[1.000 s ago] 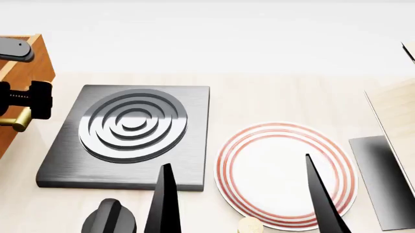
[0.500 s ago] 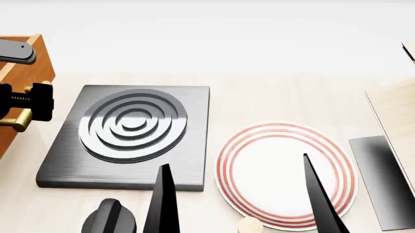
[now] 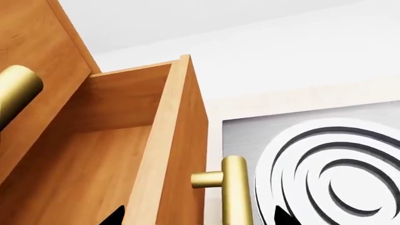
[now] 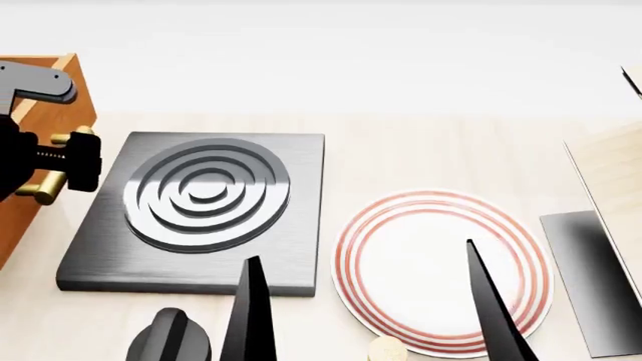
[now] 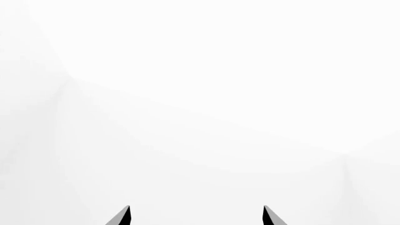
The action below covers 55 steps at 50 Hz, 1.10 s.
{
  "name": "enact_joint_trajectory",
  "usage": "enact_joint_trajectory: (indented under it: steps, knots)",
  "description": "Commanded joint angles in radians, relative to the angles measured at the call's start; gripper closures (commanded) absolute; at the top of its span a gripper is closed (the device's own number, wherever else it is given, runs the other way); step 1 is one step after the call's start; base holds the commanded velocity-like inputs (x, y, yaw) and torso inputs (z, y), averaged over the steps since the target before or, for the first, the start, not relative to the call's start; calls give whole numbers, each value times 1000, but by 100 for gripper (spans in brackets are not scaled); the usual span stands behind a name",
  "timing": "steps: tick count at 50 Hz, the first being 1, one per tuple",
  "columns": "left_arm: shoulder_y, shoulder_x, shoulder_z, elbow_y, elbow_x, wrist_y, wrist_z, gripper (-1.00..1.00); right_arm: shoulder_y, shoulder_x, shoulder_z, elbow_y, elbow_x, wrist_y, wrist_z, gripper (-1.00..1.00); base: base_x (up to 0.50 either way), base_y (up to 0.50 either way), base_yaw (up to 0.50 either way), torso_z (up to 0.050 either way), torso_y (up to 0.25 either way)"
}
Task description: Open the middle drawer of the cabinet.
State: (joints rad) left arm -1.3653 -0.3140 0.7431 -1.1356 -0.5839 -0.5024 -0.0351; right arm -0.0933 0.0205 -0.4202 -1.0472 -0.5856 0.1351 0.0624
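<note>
Pale wood counter (image 4: 422, 150) runs under a white backdrop, carrying a dark square stove plate (image 4: 201, 210) with raised concentric rings near its centre and a white plate (image 4: 441, 271) with red rim rings at about 4 o'clock from it. At 9 o'clock of the head view stands the cabinet (image 4: 45, 113), orange-brown, cut off by the frame edge. The left wrist view shows the middle drawer (image 3: 125, 154) pulled out, its hollow inside bare, with its brass bar handle (image 3: 236, 192) on the flat front beside the stove plate; another brass handle (image 3: 16, 91) shows on the front next to it. The left gripper (image 4: 56, 169) sits at the drawer's handle, its 2 dark finger tips spread to either side of the drawer front and handle, jaws apart and not pinching the bar. The right gripper (image 4: 371, 316) hovers at 6 o'clock over the white plate and the counter, its 2 pointed fingers wide apart, holding nothing. A black knob (image 4: 171, 338) sits at 7 o'clock. A pale slanted board (image 4: 612, 180) lies at 3 o'clock.
</note>
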Motion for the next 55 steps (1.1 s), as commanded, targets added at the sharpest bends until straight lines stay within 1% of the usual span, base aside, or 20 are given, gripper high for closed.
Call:
enact_joint_trajectory:
  steps: [1,20,33,42,55]
  knots:
    - [49,10,-58,117,-22,-63,10,-100,-1,-20,18,0,-27,-7,-26,-100,0,0,0,0,0]
    - [93,0,-77,288,-69,-147,-39,-100,-3,-20,23,0,-26,-14,-29,-100,0,0,0,0,0]
    - [115,3,-95,381,-95,-188,-102,-100,-7,-20,30,0,-20,-22,-30,-100,0,0,0,0,0]
    - [109,20,-106,377,-100,-193,-129,-100,-2,-20,29,0,-20,-19,-32,-100,0,0,0,0,0]
    - [125,34,-128,439,-129,-228,-186,-100,-8,-20,31,0,-17,-25,-35,-100,0,0,0,0,0]
